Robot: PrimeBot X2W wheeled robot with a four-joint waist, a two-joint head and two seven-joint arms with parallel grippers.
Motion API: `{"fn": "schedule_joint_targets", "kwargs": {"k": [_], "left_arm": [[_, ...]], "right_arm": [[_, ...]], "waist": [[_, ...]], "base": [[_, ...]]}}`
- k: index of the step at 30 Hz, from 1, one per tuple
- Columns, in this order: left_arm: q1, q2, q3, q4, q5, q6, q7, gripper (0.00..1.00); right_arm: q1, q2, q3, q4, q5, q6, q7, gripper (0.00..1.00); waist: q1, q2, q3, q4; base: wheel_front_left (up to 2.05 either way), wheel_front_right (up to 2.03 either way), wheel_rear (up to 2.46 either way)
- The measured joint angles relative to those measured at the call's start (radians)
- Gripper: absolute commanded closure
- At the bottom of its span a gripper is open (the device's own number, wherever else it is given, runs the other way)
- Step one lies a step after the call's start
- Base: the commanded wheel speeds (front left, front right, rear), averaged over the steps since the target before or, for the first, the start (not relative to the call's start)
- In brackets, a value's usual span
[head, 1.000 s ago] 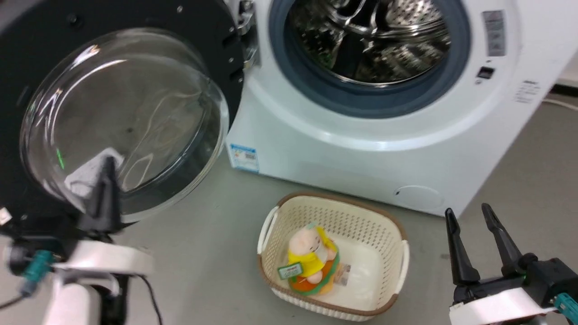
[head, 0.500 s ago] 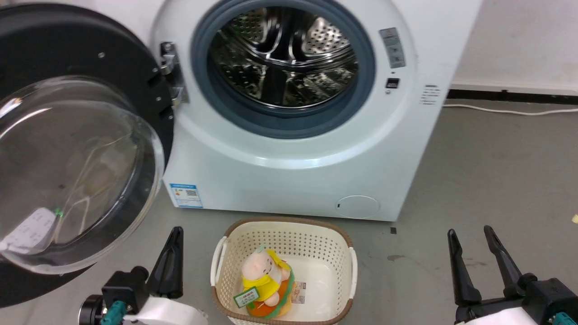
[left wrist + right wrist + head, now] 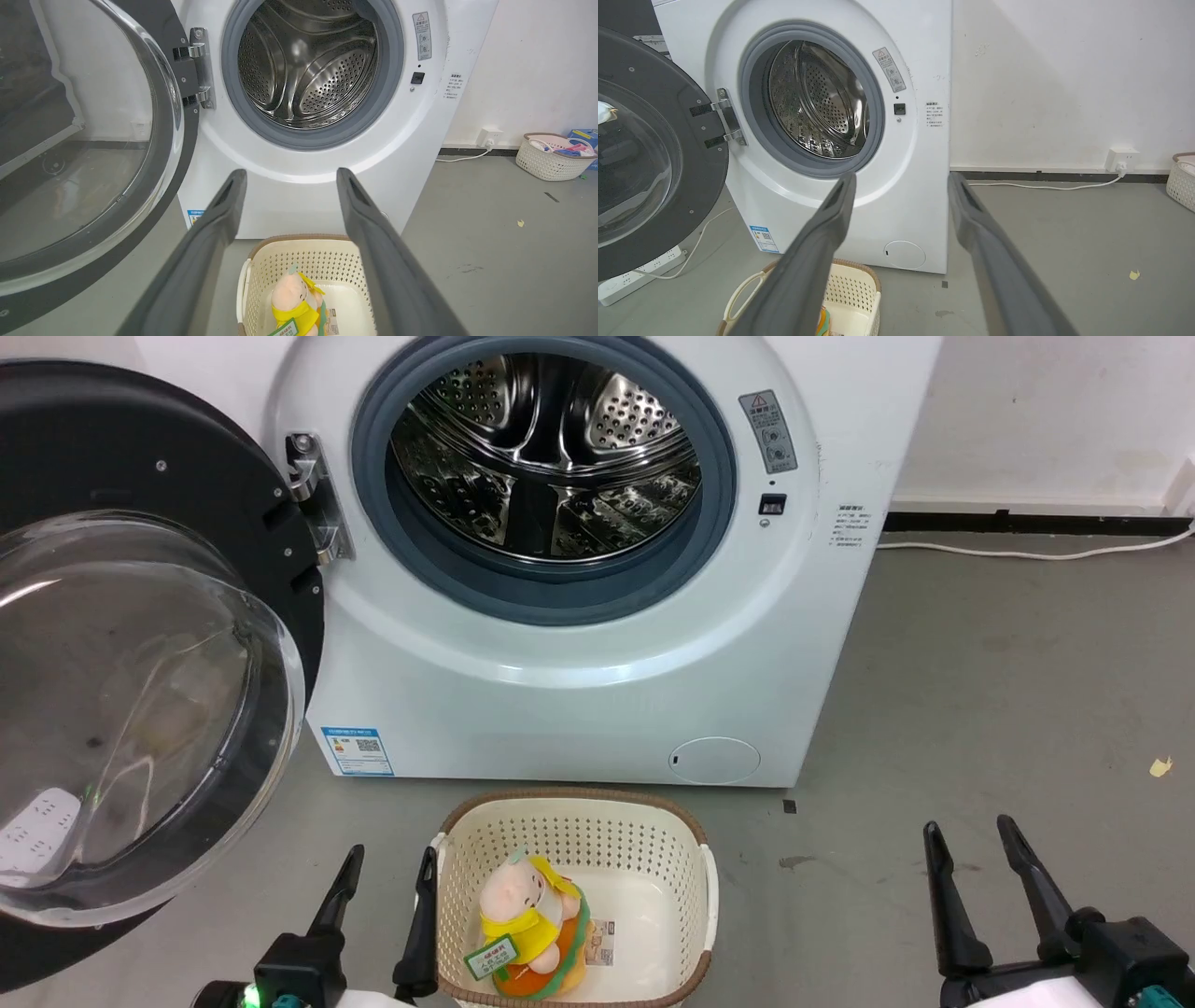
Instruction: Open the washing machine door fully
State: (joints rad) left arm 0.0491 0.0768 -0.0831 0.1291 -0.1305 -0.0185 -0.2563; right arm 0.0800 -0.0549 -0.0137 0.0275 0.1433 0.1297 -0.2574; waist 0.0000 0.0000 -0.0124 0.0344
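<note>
Here we see the door [image 3: 140,663] swung wide to the left of the machine [image 3: 579,709], hanging on its hinge [image 3: 313,495], with the drum [image 3: 541,457] uncovered. Our left gripper [image 3: 391,857] hovers low just beside the basket [image 3: 695,845], fingers spread, holding nothing and apart from the door. Our right gripper [image 3: 966,826] likewise stands wide and empty over the floor [image 3: 1027,691].
</note>
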Motion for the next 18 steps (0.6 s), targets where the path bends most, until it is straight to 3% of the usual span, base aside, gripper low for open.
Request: {"fn": "schedule_joint_targets", "kwargs": {"k": [18], "left_arm": [[0.003, -0.015, -0.004, -0.014, 0.032, 0.006, 0.000, 0.00]], "right_arm": [[0.000, 0.000, 0.008, 0.021, 0.000, 0.000, 0.000, 0.00]], "waist": [[0.0000, 0.0000, -0.002, 0.014]], "base": [[0.00, 0.00, 0.00]]}}
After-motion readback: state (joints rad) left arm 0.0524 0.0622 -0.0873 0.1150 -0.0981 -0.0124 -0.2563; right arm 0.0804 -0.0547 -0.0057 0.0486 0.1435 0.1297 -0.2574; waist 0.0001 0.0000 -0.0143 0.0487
